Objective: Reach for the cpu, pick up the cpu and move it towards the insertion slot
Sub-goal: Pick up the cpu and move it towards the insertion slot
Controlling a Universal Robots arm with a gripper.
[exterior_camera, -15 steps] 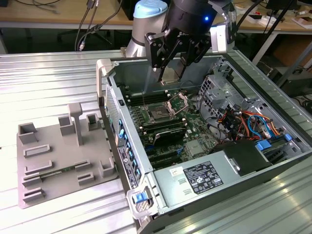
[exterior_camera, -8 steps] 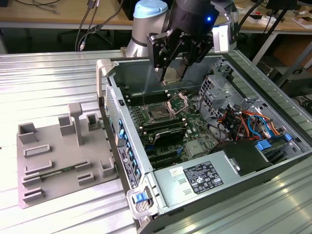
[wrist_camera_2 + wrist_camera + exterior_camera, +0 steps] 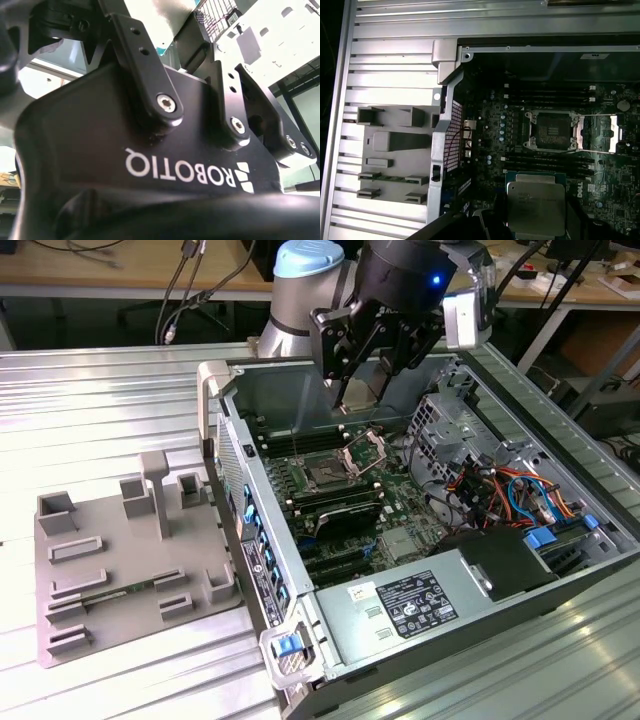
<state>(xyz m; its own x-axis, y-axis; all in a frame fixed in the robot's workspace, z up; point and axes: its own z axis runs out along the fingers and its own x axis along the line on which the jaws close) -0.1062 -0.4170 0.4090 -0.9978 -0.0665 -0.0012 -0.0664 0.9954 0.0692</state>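
Above the open case (image 3: 222, 400), the gripper (image 3: 357, 398) hangs with its jaws drawn in on the cpu (image 3: 355, 390), which shows as a pale plate pinched between the black fingers (image 3: 338, 365). In the first wrist view the cpu (image 3: 536, 202) lies flat, metal lid up, a thin green rim around it, with dark fingers (image 3: 490, 225) against its two sides. The second wrist view looks along the gripper's black housing (image 3: 100, 140) and its bolted links.

The cpu is in the air over the motherboard (image 3: 395, 510) and touches nothing but the fingers. The insertion slot (image 3: 325, 473) sits lower on the board, apart from the cpu and towards the exterior view's left of it. Its bracket (image 3: 365, 452) is swung up and open. In the first wrist view the insertion slot (image 3: 552, 131) shows a dark centre inside a silver frame, with the bracket (image 3: 600, 132) folded out to one side. A pair of memory slots (image 3: 545, 162) runs between it and the cpu.

Further out, a power supply (image 3: 400, 605) fills the near corner of the case, and coloured cables (image 3: 500, 490) cross the side towards the exterior view's right. The case rests on a ribbed metal table (image 3: 100, 390). A grey tray (image 3: 130, 560) lies beside the case on the exterior view's left.
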